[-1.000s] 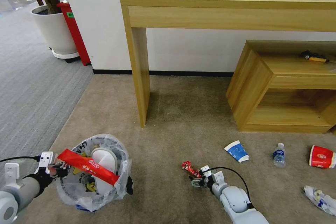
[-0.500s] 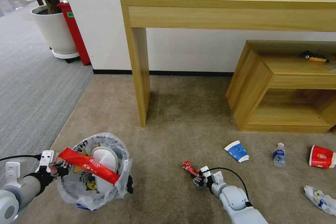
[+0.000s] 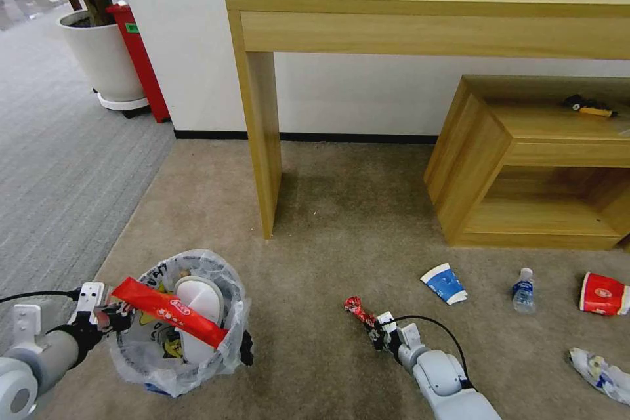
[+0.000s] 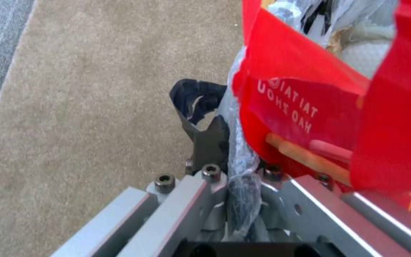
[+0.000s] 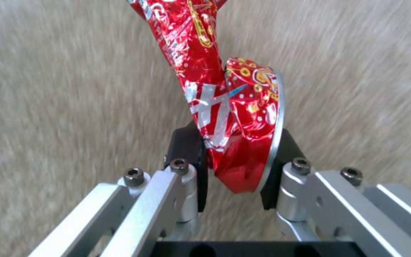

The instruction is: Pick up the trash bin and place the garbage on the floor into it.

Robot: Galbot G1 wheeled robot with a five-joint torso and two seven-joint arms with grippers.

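Note:
The trash bin (image 3: 177, 341), lined with a crinkled clear bag, stands on the beige carpet floor (image 3: 328, 223) at the near left. My left gripper (image 3: 108, 318) is shut on its rim and liner (image 4: 241, 157). A white slipper (image 3: 197, 302) sits inside the bin and a long red wrapper (image 3: 167, 312) lies across its mouth. My right gripper (image 3: 377, 331) is low over the carpet, shut on a crumpled red foil wrapper (image 5: 224, 92). More garbage lies to the right: a blue-white paper cup (image 3: 444, 283), a small clear bottle (image 3: 523, 291), a red-white carton (image 3: 602, 293) and a crumpled wrapper (image 3: 600, 374).
A tall wooden console table (image 3: 426, 13) stands against the wall, its leg (image 3: 262, 144) reaching the carpet ahead. A low wooden shelf unit (image 3: 525, 164) at the right carries a black-orange tool (image 3: 588, 106). Far left are a white plant pot (image 3: 105, 59), a red box (image 3: 139, 62) and grey ribbed carpet (image 3: 52, 164).
My right gripper has closed on the red foil wrapper and shifted slightly right with it. The bin and left gripper have barely moved.

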